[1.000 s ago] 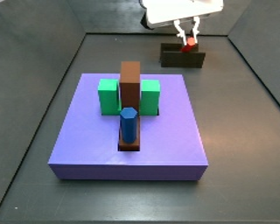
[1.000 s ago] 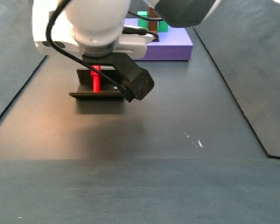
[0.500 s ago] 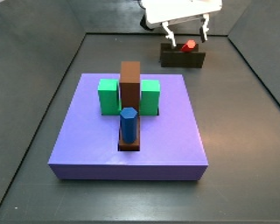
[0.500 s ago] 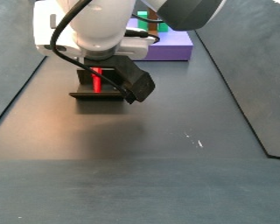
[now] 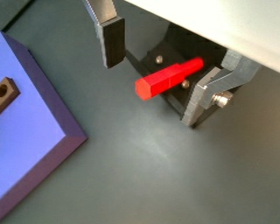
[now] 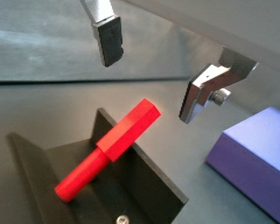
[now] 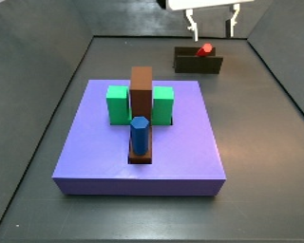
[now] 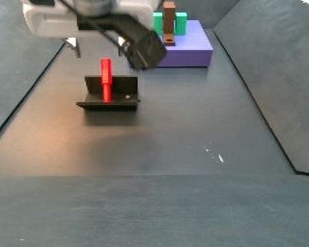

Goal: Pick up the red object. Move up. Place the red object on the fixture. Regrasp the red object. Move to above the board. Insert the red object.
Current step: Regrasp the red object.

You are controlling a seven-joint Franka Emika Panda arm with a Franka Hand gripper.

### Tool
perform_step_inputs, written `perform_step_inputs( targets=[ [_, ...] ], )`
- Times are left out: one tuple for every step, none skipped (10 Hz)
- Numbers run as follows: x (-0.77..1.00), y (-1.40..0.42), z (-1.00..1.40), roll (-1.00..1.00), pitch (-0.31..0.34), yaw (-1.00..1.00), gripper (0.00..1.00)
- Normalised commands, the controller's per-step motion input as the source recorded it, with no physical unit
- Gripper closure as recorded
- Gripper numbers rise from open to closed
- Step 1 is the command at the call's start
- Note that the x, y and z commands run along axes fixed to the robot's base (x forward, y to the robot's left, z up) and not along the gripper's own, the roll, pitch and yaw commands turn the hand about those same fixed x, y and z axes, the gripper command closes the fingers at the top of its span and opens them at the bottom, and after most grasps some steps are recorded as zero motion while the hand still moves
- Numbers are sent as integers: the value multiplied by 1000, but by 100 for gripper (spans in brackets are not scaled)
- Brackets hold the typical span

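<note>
1. The gripper [image 6: 164, 77] hangs spread wide and empty above the fixture [image 7: 199, 63], near the bench's far edge.
2. The red peg [image 6: 108, 149] leans in the fixture's notch (clear of both fingers [image 5: 112, 42]).
3. The board [image 7: 140, 139] sits mid-bench, carrying green blocks [image 7: 118, 104], a brown bar [image 7: 142, 90] and a blue peg [image 7: 140, 135].

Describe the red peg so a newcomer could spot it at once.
Start at the purple board, then look across the grey floor to the small dark fixture. The red peg leans in its notch, with the open pincer above, not touching. It is the only red piece, about as thick as the blue peg.
</note>
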Motion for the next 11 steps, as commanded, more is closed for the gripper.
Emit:
perform_step_inputs(
  targets=[
    [111, 0, 83, 1000, 331, 449, 0],
    [114, 0, 57, 1000, 283, 434, 0],
    [103, 0, 9, 1000, 257, 409, 0],
    [103, 0, 6, 1000, 257, 409, 0],
    [91, 0, 9, 1000, 243, 391, 0],
    [89, 0, 20, 1000, 223, 380, 0],
    [74, 0, 29, 1000, 217, 369, 0],
    [43, 0, 34, 1000, 229, 357, 0],
    [17, -71, 63, 1000, 197, 249, 0],
    [9, -309, 46, 1000, 180, 0, 0],
    [51, -391, 66, 1000, 197, 0, 0]
  ],
)
